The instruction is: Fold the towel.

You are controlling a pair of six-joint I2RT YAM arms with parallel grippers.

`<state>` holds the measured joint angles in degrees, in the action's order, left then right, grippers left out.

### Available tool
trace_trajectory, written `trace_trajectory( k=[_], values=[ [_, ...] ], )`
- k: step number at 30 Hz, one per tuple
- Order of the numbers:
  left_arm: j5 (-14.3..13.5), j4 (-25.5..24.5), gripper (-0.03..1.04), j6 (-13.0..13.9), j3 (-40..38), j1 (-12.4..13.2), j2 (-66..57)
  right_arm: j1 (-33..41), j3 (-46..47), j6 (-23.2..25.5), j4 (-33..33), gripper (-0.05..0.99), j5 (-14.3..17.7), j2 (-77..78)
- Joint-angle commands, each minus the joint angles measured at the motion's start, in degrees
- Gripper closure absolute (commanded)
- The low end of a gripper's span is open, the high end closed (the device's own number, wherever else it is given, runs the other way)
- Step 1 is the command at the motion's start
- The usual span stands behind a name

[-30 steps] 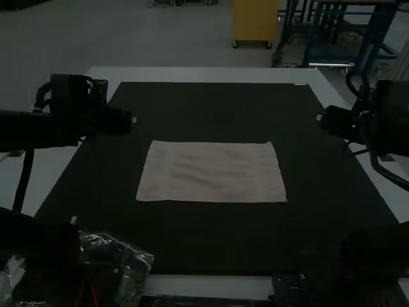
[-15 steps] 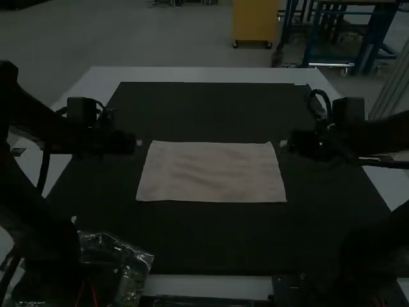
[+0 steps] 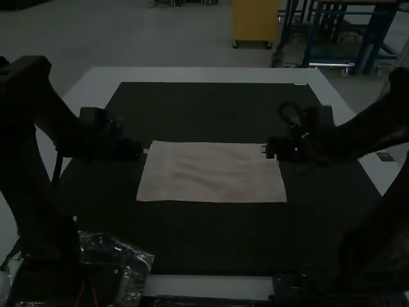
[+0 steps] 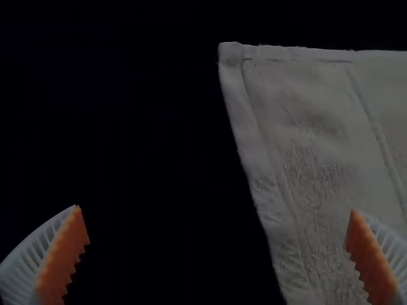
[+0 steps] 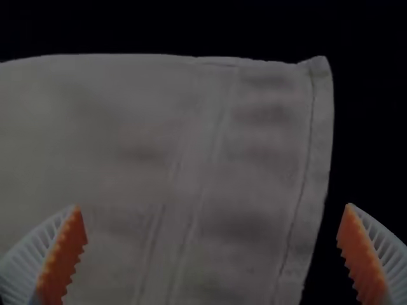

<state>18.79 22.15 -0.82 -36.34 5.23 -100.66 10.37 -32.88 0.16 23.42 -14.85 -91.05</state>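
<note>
The pale terry towel (image 3: 211, 173) lies flat as a wide rectangle on the black mat (image 3: 204, 240), its long sides running across the table (image 3: 204, 74), its edges nearly straight, with slight ripples through the middle.

Left gripper (image 3: 145, 151): positioned at the towel's far left corner. Its white ribbed fingers are spread wide, one orange pad (image 4: 63, 257) over the mat and the other over the towel, the left hem (image 4: 236, 111) running between them.

Right gripper (image 3: 266, 151): positioned at the far right corner. Its fingers are likewise wide apart, one orange pad (image 5: 62, 257) over the towel, the other past the right hem (image 5: 321, 133), over the mat.

Both far corners lie ahead of the fingertips in the wrist views. Whether either gripper touches the cloth cannot be determined.
</note>
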Motion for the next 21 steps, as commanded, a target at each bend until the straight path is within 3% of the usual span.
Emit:
trace_trajectory(
  k=[1, 14, 21],
  values=[
    [1.0, 0.6, 0.06, 1.8, -3.3, 0.0, -1.8, 0.4, -1.9, -0.8, 1.4, 0.03, 1.2, -2.5],
    [0.8, 1.1, 0.06, 2.4, -8.6, -3.7, -7.9, -0.3, -6.6, -1.7, 5.8, 0.03, 1.2, -12.0],
    [0.7, 2.3, 0.06, 2.5, -9.7, -4.4, -11.1, -0.4, -9.0, -1.8, 7.8, 0.03, 1.2, -16.4]
  ],
)
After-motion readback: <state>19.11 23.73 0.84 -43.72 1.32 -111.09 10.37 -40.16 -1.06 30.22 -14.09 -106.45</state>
